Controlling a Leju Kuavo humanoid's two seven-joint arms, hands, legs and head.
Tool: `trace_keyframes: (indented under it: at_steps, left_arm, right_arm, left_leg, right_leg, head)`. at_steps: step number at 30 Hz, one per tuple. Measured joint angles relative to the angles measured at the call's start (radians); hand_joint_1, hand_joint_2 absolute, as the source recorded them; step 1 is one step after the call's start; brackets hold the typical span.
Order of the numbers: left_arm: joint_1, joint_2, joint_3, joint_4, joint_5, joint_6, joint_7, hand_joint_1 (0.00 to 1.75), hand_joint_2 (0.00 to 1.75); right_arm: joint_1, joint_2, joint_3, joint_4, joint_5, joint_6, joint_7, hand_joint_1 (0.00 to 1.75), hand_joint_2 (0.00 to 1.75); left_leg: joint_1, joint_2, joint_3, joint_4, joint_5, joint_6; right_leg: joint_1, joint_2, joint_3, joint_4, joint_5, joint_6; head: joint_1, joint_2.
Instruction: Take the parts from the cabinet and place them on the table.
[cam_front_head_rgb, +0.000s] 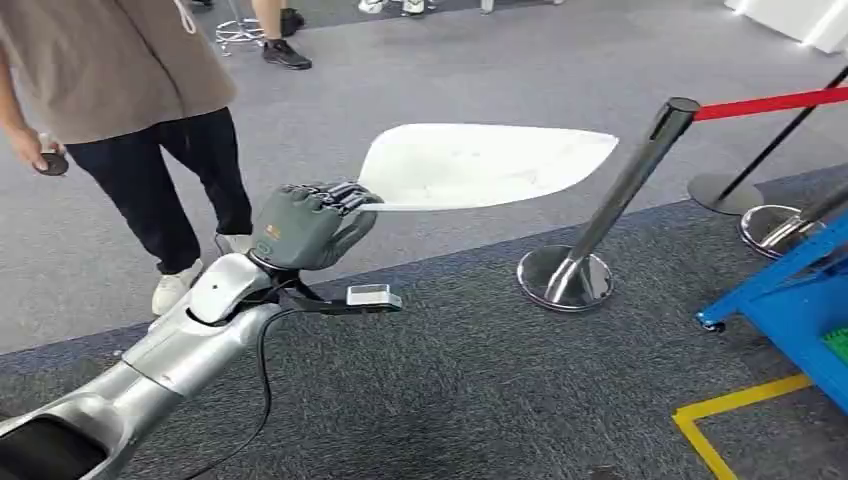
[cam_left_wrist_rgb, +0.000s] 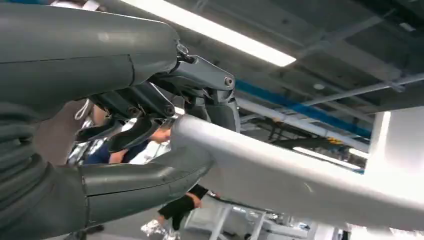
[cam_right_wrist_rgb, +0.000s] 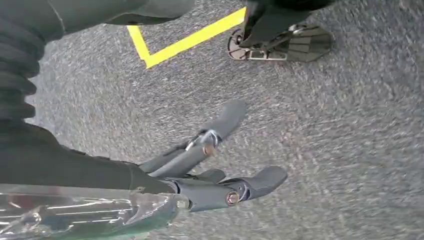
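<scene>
Left hand (cam_front_head_rgb: 312, 226) grips the white part (cam_front_head_rgb: 487, 166) level; right hand (cam_right_wrist_rgb: 210, 165) hangs open-fingered.

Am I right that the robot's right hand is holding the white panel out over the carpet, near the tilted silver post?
Not quite: the left hand holds the white panel, as the head view shows. The rest stands, including the silver post nearby.
</scene>
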Motion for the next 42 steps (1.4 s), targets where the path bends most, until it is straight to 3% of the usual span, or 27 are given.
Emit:
trace_keyframes:
  at_steps: [2, 4, 5, 6, 10, 12, 13, 15, 16, 18, 19, 20, 21, 22, 25, 26, 28, 30, 31, 32, 34, 35, 36, 37, 40, 41, 42]
  left_arm:
    - [-0.007, 0.0, -0.01, 0.0, 0.0, -0.008, 0.0, 1.75, 1.75]
    - [-0.018, 0.0, -0.016, 0.0, -0.003, -0.014, 0.001, 1.75, 1.75]
    - [-0.024, -0.001, -0.019, 0.0, -0.003, -0.014, 0.001, 1.75, 1.75]
    - [-0.029, -0.001, -0.022, 0.0, -0.003, -0.014, 0.001, 1.75, 1.75]
    - [-0.037, 0.003, -0.034, 0.0, -0.003, -0.016, 0.002, 1.75, 1.75]
    - [-0.045, 0.008, -0.04, 0.0, -0.003, -0.021, 0.004, 1.75, 1.75]
    - [-0.054, 0.008, -0.045, 0.0, 0.0, -0.024, 0.006, 1.75, 1.75]
    - [-0.06, 0.008, -0.058, 0.0, 0.003, -0.032, 0.008, 1.75, 1.75]
    - [-0.059, 0.01, -0.062, 0.0, 0.005, -0.032, 0.009, 1.75, 1.75]
    - [-0.062, 0.014, -0.068, 0.0, 0.005, -0.032, 0.012, 1.75, 1.75]
    - [-0.065, 0.016, -0.07, 0.0, 0.006, -0.032, 0.013, 1.75, 1.75]
    - [-0.07, 0.019, -0.073, 0.0, 0.006, -0.032, 0.013, 1.75, 1.75]
    - [-0.076, 0.019, -0.075, 0.0, 0.006, -0.032, 0.013, 1.75, 1.75]
    - [-0.081, 0.019, -0.078, 0.0, 0.006, -0.033, 0.013, 1.75, 1.75]
    - [-0.081, 0.034, -0.081, -0.002, 0.008, -0.034, 0.014, 1.75, 1.75]
    - [-0.083, 0.035, -0.081, -0.005, 0.008, -0.034, 0.014, 1.75, 1.75]
    - [-0.092, 0.04, -0.081, -0.006, 0.009, -0.034, 0.015, 1.75, 1.75]
    - [-0.093, 0.041, -0.085, -0.006, 0.009, -0.038, 0.016, 1.75, 1.75]
    - [-0.092, 0.042, -0.087, -0.006, 0.009, -0.041, 0.017, 1.75, 1.75]
    - [-0.092, 0.043, -0.087, -0.006, 0.009, -0.043, 0.019, 1.75, 1.75]
    - [-0.093, 0.045, -0.087, -0.006, 0.01, -0.043, 0.019, 1.75, 1.75]
    - [-0.093, 0.045, -0.087, -0.006, 0.01, -0.044, 0.019, 1.75, 1.75]
    - [-0.094, 0.047, -0.087, -0.008, 0.01, -0.043, 0.019, 1.75, 1.75]
    - [-0.096, 0.048, -0.087, -0.008, 0.011, -0.043, 0.021, 1.75, 1.75]
    - [-0.093, 0.061, -0.087, -0.011, 0.012, -0.042, 0.023, 1.75, 1.75]
    - [-0.092, 0.068, -0.086, -0.011, 0.012, -0.042, 0.024, 1.75, 1.75]
    - [-0.092, 0.069, -0.086, -0.014, 0.013, -0.042, 0.024, 1.75, 1.75]
  right_arm:
    - [0.0, 0.0, 0.0, 0.0, -0.001, 0.001, 0.0, 0.0, 1.75]
    - [-0.002, 0.0, 0.0, 0.0, -0.001, 0.001, -0.002, 0.0, 1.75]
    - [-0.003, 0.0, 0.0, 0.0, -0.002, 0.001, -0.003, 0.0, 1.75]
    - [-0.004, 0.0, 0.0, 0.0, -0.002, 0.002, -0.003, 0.0, 1.75]
    - [-0.005, 0.002, 0.0, 0.0, -0.003, 0.001, -0.004, 0.0, 1.75]
    - [-0.009, 0.002, 0.0, 0.0, -0.003, 0.001, -0.006, 0.0, 1.75]
    - [-0.008, 0.003, 0.0, 0.0, -0.003, 0.001, -0.007, 0.0, 1.75]
    - [-0.004, 0.002, 0.0, 0.0, -0.004, -0.001, -0.007, 0.0, 1.75]
    - [-0.003, 0.001, 0.0, 0.0, -0.005, -0.001, -0.007, 0.0, 1.75]
    - [-0.004, 0.001, 0.0, 0.0, -0.005, -0.001, -0.007, 0.0, 1.75]
    - [-0.005, 0.002, 0.0, 0.0, -0.005, -0.001, -0.007, 0.0, 1.75]
    - [-0.005, 0.002, 0.0, 0.0, -0.005, -0.001, -0.007, 0.0, 1.75]
    - [-0.005, 0.001, 0.0, 0.0, -0.005, -0.001, -0.007, 0.0, 1.75]
    - [-0.004, 0.001, 0.0, 0.0, -0.005, -0.001, -0.007, 0.0, 1.75]
    - [-0.006, 0.001, 0.0, 0.0, -0.005, -0.001, -0.005, 0.0, 1.75]
    - [-0.008, 0.001, 0.0, 0.0, -0.004, -0.001, -0.006, 0.0, 1.75]
    - [-0.008, 0.001, 0.0, 0.0, -0.004, -0.001, -0.006, 0.0, 1.75]
    - [-0.004, 0.001, 0.0, 0.0, -0.004, -0.001, -0.005, 0.0, 1.75]
    - [-0.003, 0.001, 0.0, 0.0, -0.003, -0.001, -0.005, 0.0, 1.75]
    - [-0.003, 0.001, 0.0, 0.0, -0.003, -0.001, -0.004, 0.0, 1.75]
    - [-0.004, 0.001, 0.0, 0.0, 0.0, -0.001, -0.002, 0.0, 1.75]
    - [-0.005, 0.001, 0.0, 0.0, 0.002, -0.001, -0.001, 0.0, 1.75]
    - [-0.005, 0.001, 0.0, 0.0, 0.003, -0.001, 0.001, 0.0, 1.75]
    - [-0.005, 0.002, 0.0, 0.0, 0.004, -0.001, 0.001, 0.0, 1.75]
    - [-0.008, 0.001, 0.0, 0.0, 0.005, -0.002, 0.003, 0.0, 1.75]
    - [-0.01, 0.001, 0.0, 0.0, 0.005, -0.002, 0.003, 0.0, 1.75]
    - [-0.012, 0.0, 0.0, 0.0, 0.006, -0.003, 0.003, 0.0, 1.75]
  left_leg:
    - [0.0, -0.028, 0.0, 0.001, 0.001, -0.001]
    - [0.003, -0.057, 0.002, 0.003, 0.001, -0.003]
    - [0.004, -0.07, 0.001, 0.006, 0.0, -0.008]
    - [-0.001, -0.081, -0.004, 0.009, 0.0, -0.016]
    - [0.01, -0.117, -0.013, -0.005, 0.017, -0.044]
    - [0.003, -0.038, -0.035, 0.035, -0.02, -0.047]
    - [0.003, -0.015, -0.069, 0.105, -0.06, -0.05]
    - [0.003, 0.005, -0.149, 0.276, -0.13, -0.055]
    - [0.004, 0.006, -0.169, 0.315, -0.134, -0.056]
    - [0.004, 0.009, -0.136, 0.254, -0.084, -0.056]
    - [0.004, 0.019, -0.088, 0.167, -0.042, -0.054]
    - [0.003, 0.047, -0.03, 0.07, -0.005, -0.052]
    - [-0.003, 0.109, 0.007, 0.012, -0.004, -0.051]
    - [-0.005, 0.094, 0.006, 0.003, -0.006, -0.037]
    - [-0.009, 0.058, 0.0, 0.0, -0.004, -0.021]
    - [0.0, 0.047, 0.005, -0.005, 0.001, -0.013]
    - [0.003, 0.027, 0.004, -0.005, 0.002, -0.005]
    - [0.003, 0.001, 0.004, -0.004, 0.001, -0.001]
    - [0.003, -0.014, 0.004, -0.004, 0.001, -0.001]
    - [0.003, -0.027, 0.004, -0.004, 0.001, -0.001]
    - [0.004, -0.056, 0.005, -0.002, 0.002, -0.004]
    - [0.006, -0.068, 0.005, 0.0, 0.002, -0.008]
    - [0.007, -0.081, 0.002, 0.002, 0.001, -0.014]
    - [0.003, -0.091, -0.005, 0.009, 0.002, -0.021]
    - [0.012, -0.118, -0.009, -0.007, 0.015, -0.042]
    - [0.013, -0.12, -0.013, -0.006, 0.014, -0.047]
    - [0.006, -0.063, -0.022, 0.014, -0.007, -0.048]
  right_leg:
    - [0.0, 0.001, -0.014, -0.002, 0.031, -0.001]
    - [-0.006, 0.016, 0.056, -0.165, 0.127, -0.004]
    - [-0.012, 0.049, 0.097, -0.253, 0.166, -0.001]
    - [-0.021, 0.1, 0.111, -0.281, 0.15, 0.002]
    - [-0.013, 0.06, 0.113, -0.289, 0.163, -0.026]
    - [-0.013, 0.039, 0.115, -0.297, 0.169, -0.038]
    - [-0.011, 0.026, 0.114, -0.297, 0.169, -0.041]
    - [-0.008, -0.004, 0.114, -0.297, 0.166, -0.044]
    - [-0.008, -0.016, 0.114, -0.297, 0.166, -0.044]
    - [-0.008, -0.041, 0.114, -0.297, 0.165, -0.044]
    - [-0.009, -0.054, 0.116, -0.297, 0.164, -0.042]
    - [-0.009, -0.065, 0.119, -0.297, 0.161, -0.039]
    - [0.002, -0.073, 0.121, -0.295, 0.158, -0.033]
    - [0.004, -0.081, 0.12, -0.292, 0.154, -0.027]
    - [0.003, -0.116, 0.132, -0.299, 0.153, -0.014]
    - [-0.001, -0.109, 0.126, -0.294, 0.144, -0.007]
    - [-0.004, -0.03, 0.087, -0.193, 0.085, 0.0]
    - [-0.004, -0.003, 0.004, -0.024, 0.018, 0.003]
    - [-0.003, 0.0, -0.025, 0.025, 0.009, 0.003]
    - [-0.003, 0.001, -0.028, 0.019, 0.025, 0.001]
    - [-0.005, 0.007, 0.029, -0.113, 0.109, -0.003]
    - [-0.01, 0.029, 0.073, -0.205, 0.152, -0.002]
    - [-0.017, 0.082, 0.104, -0.272, 0.16, -0.002]
    - [-0.02, 0.09, 0.115, -0.29, 0.156, -0.003]
    - [-0.01, 0.064, 0.114, -0.286, 0.16, -0.021]
    - [-0.017, 0.052, 0.117, -0.295, 0.166, -0.03]
    - [-0.015, 0.041, 0.118, -0.298, 0.167, -0.037]
  head:
    - [0.0, 0.0]
    - [0.0, 0.0]
    - [0.001, 0.0]
    - [0.002, 0.0]
    - [0.001, 0.0]
    - [-0.009, 0.0]
    - [-0.012, 0.0]
    - [-0.012, 0.0]
    - [-0.012, 0.0]
    - [-0.012, 0.0]
    - [-0.012, 0.0]
    - [-0.012, 0.0]
    - [-0.014, 0.0]
    - [-0.015, 0.0]
    - [-0.008, 0.0]
    - [-0.009, 0.0]
    - [-0.002, 0.0]
    - [0.002, 0.0]
    - [0.003, 0.0]
    - [0.002, 0.0]
    - [0.002, 0.0]
    - [0.003, 0.0]
    - [0.002, 0.0]
    - [0.001, 0.0]
    - [0.002, 0.0]
    - [0.003, 0.0]
    - [-0.001, 0.0]
